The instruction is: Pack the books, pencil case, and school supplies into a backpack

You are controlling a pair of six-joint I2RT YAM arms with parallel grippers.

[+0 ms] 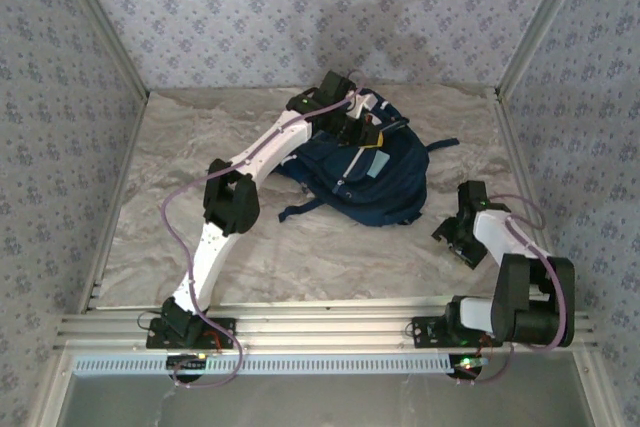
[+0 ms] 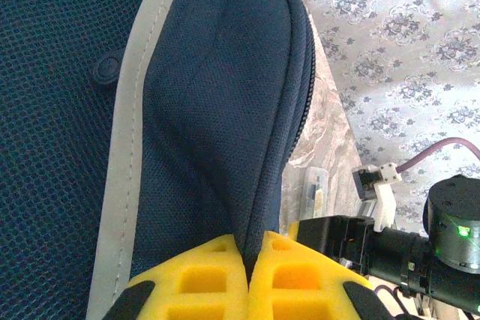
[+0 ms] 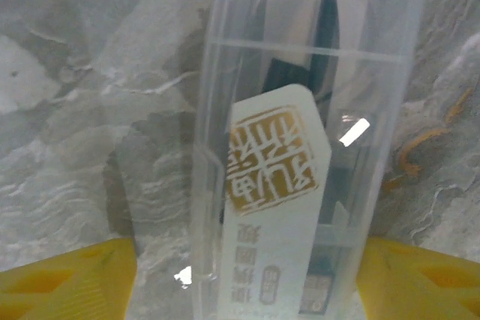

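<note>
Looking down on the marbled table (image 1: pixel 150 237), I note the backpack (image 1: pixel 395 187) lying flat on it, navy fabric with pale trim and one dark strap trailing off the near left side. The left arm (image 1: pixel 265 152) reaches across to the backpack's far left part. In the left wrist view the left gripper (image 2: pixel 249 254) is pressed fully together on a raised fold of the backpack's navy mesh, which is pinched between the two yellow pads (image 2: pixel 206 279). The right arm (image 1: pixel 505 247) sits off the backpack's near right side, clear of the fabric. The pencil case (image 3: pixel 300 148) lies flat on the table on that same side, a clear oblong pouch with dark pens and a white label stamped in gold inside. The right gripper (image 3: pixel 247 279) hangs over the pencil case with its jaws spread wide, one yellow fingertip (image 3: pixel 67 282) on each long side. There is a gap on one side, and I cannot tell whether the other fingertip touches the pouch. Nothing is gripped by the right gripper.
</note>
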